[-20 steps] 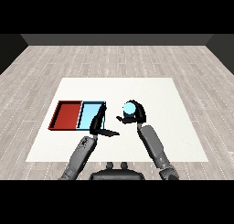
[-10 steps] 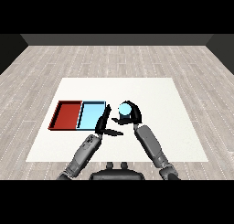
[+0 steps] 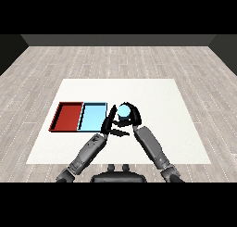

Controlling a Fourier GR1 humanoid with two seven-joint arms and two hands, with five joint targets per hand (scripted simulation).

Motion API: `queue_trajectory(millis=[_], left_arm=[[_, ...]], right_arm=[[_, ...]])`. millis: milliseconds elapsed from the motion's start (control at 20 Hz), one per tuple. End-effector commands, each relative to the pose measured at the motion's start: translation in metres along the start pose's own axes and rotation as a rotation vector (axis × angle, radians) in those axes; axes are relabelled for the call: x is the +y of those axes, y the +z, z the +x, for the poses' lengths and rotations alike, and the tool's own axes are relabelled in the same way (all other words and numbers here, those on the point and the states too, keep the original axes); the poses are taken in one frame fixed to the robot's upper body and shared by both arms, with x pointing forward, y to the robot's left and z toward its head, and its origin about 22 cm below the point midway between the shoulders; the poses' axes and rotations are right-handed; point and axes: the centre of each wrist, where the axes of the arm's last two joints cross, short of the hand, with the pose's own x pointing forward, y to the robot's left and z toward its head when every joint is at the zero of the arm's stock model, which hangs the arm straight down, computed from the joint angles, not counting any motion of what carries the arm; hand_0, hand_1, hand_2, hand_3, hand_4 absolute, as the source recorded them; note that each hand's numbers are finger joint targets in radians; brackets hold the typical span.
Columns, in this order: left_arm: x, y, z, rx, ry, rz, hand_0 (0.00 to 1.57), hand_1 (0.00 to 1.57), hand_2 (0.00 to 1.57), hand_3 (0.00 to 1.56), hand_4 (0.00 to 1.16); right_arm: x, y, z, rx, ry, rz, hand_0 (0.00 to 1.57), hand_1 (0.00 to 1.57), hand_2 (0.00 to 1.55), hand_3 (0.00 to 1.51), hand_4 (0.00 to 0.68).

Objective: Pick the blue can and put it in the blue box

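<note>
Head view, the only one to hand. Right robot hand (image 3: 132, 118) curled round the light blue cylindrical can (image 3: 124, 111), its pale round top showing; can sits just right of the shallow light blue tray (image 3: 92, 117), close to that tray's right edge, whether lifted off the white tabletop (image 3: 176, 129) or resting on it cannot be told. Left robot hand (image 3: 111, 122) lies just beside the tray's right rim, fingers straight and relaxed, holding nothing, touching or nearly touching the right one. Shallow red tray (image 3: 68, 116) touches the blue tray on its left. Judged step: bringing the hands together to pass the can from the right to the left. To do it well, keep the can upright and, once the left hand holds it, raise it enough to pass over the tray's rim, travel left past the rim to mid-tray, then lower before uncurling. Left robot hand is moving in to take the can; likely wise to keep it closing on the can. Avoid overshooting toward the red tray.
</note>
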Motion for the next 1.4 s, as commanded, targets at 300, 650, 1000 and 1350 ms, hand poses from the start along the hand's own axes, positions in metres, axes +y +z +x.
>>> queue_trajectory(millis=[300,650,1000,1350], left_arm=[[-0.003,-0.005,-0.008,0.017,-0.005,0.004,0.0,0.0,0.0,0.0,0.0],[-0.001,-0.007,-0.011,0.028,-0.02,-0.005,0.0,0.0,0.0,0.0,0.0],[-0.014,-0.023,-0.016,0.041,-0.012,-0.011,0.0,0.0,0.0,0.0,0.0],[-0.004,-0.025,-0.008,0.007,-0.039,-0.017,0.0,0.0,0.0,0.0,0.0]], right_arm=[[0.007,0.01,-0.01,-0.018,-0.028,0.032,1.42,1.42,1.46,1.36,0.559],[0.008,0.002,-0.01,-0.018,-0.034,0.032,1.43,1.43,1.46,1.38,0.547],[0.019,0.0,-0.016,0.007,-0.021,0.031,1.44,1.44,1.47,1.38,0.531],[0.039,0.004,0.0,-0.015,0.0,0.059,1.43,1.43,1.45,1.35,0.522]])
